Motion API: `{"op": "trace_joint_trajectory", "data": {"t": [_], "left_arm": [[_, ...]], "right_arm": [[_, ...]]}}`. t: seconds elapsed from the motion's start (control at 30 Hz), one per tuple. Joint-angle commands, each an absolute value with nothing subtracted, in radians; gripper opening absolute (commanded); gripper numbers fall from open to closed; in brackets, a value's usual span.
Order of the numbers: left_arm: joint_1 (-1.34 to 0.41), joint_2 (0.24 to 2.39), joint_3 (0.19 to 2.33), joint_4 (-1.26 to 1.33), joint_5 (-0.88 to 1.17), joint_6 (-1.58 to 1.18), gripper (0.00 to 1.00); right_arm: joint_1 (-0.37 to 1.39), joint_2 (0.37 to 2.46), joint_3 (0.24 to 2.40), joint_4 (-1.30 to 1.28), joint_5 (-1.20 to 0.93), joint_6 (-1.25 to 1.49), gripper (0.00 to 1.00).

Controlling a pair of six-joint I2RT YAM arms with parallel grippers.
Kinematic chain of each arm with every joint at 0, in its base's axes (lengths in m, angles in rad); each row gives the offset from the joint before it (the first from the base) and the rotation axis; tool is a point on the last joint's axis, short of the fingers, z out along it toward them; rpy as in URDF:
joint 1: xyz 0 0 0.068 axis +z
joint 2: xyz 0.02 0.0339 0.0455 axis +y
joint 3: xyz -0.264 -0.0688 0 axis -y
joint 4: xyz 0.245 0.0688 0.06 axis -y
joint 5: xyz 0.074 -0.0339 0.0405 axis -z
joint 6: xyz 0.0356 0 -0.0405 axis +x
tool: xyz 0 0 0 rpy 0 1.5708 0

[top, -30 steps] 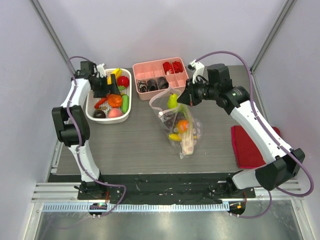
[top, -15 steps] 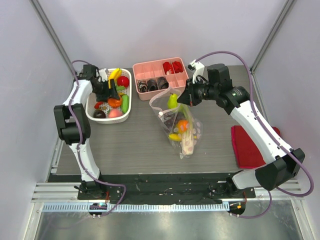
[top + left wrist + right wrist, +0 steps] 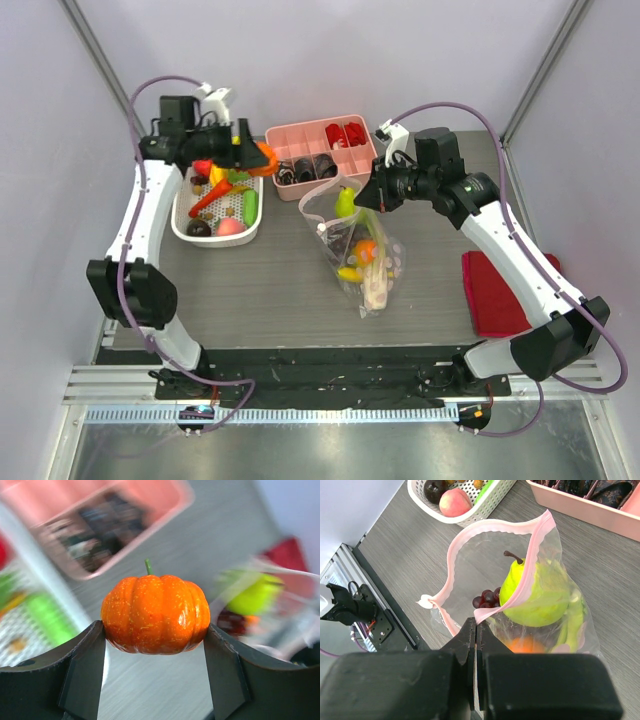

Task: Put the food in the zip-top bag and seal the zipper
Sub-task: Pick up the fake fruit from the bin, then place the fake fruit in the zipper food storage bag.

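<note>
Near right: a red cloth lies by the right edge. The right arm rises from the near-right corner and bends inward to mid-bench. There the right gripper is clamped tight on the zipper of the zip-top bag, which lies at mid-bench with its mouth agape.

The right wrist view shows a green pear and purple grapes inside. The overhead view adds an orange fruit.

The left arm runs up the left edge and turns right. The left gripper is raised between the white basket and the pink tray, at the far edge. Its fingers pinch an orange pumpkin. The left wrist background is blurred.
</note>
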State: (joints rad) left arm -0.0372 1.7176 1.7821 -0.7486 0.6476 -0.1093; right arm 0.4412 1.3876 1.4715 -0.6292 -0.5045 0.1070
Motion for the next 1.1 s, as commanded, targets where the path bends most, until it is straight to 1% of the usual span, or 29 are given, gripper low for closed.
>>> {"op": "trace_joint_trajectory", "data": {"t": [0.0, 0.03, 0.13, 0.23, 0.3, 0.37, 0.47, 0.57, 0.6, 0.7, 0.83, 0.87, 0.93, 0.97, 1.0, 1.07], "left_arm": [[-0.234, 1.625, 1.856, -0.715, 0.773, -0.141, 0.55], [-0.295, 1.618, 1.856, -0.715, 0.762, -0.144, 0.56], [-0.394, 1.617, 1.826, -0.700, 0.720, -0.135, 0.56], [-0.455, 1.623, 1.757, -0.707, 0.716, -0.115, 0.56], [-0.485, 1.618, 1.729, -0.753, 0.719, -0.059, 0.55], [-0.524, 1.603, 1.688, -0.814, 0.695, 0.055, 0.55], [-0.564, 1.608, 1.675, -0.871, 0.634, 0.129, 0.57], [-0.574, 1.634, 1.719, -0.923, 0.676, 0.173, 0.74], [-0.575, 1.650, 1.738, -0.987, 0.699, 0.190, 0.86], [-0.560, 1.643, 1.793, -1.049, 0.698, 0.227, 0.99], [-0.460, 1.568, 1.775, -1.043, 0.811, 0.276, 1.00], [-0.447, 1.557, 1.779, -1.078, 0.839, 0.429, 1.00], [-0.433, 1.522, 1.784, -1.231, 0.857, 0.616, 1.00], [-0.433, 1.508, 1.770, -1.267, 0.859, 0.706, 1.00], [-0.433, 1.491, 1.752, -1.284, 0.859, 0.823, 1.00], [-0.433, 1.444, 1.683, -1.281, 0.862, 0.920, 1.00]], "right_arm": [[0.440, 1.373, 1.500, -0.604, -0.529, 0.091, 0.01], [0.440, 1.373, 1.502, -0.604, -0.529, 0.091, 0.01], [0.440, 1.367, 1.499, -0.604, -0.538, 0.086, 0.01], [0.442, 1.355, 1.491, -0.603, -0.542, 0.084, 0.01], [0.439, 1.344, 1.488, -0.603, -0.535, 0.083, 0.01], [0.440, 1.335, 1.485, -0.603, -0.532, 0.077, 0.01], [0.442, 1.322, 1.474, -0.595, -0.563, 0.072, 0.01], [0.442, 1.310, 1.456, -0.580, -0.589, 0.061, 0.01], [0.440, 1.307, 1.453, -0.577, -0.595, 0.057, 0.01], [0.440, 1.301, 1.450, -0.577, -0.623, 0.028, 0.01], [0.442, 1.289, 1.448, -0.577, -0.663, -0.018, 0.01], [0.440, 1.282, 1.447, -0.577, -0.673, -0.026, 0.01], [0.442, 1.281, 1.443, -0.577, -0.701, -0.047, 0.01], [0.442, 1.281, 1.443, -0.577, -0.709, -0.052, 0.01], [0.440, 1.282, 1.443, -0.577, -0.725, -0.057, 0.01], [0.440, 1.284, 1.447, -0.577, -0.745, -0.069, 0.01]]}}
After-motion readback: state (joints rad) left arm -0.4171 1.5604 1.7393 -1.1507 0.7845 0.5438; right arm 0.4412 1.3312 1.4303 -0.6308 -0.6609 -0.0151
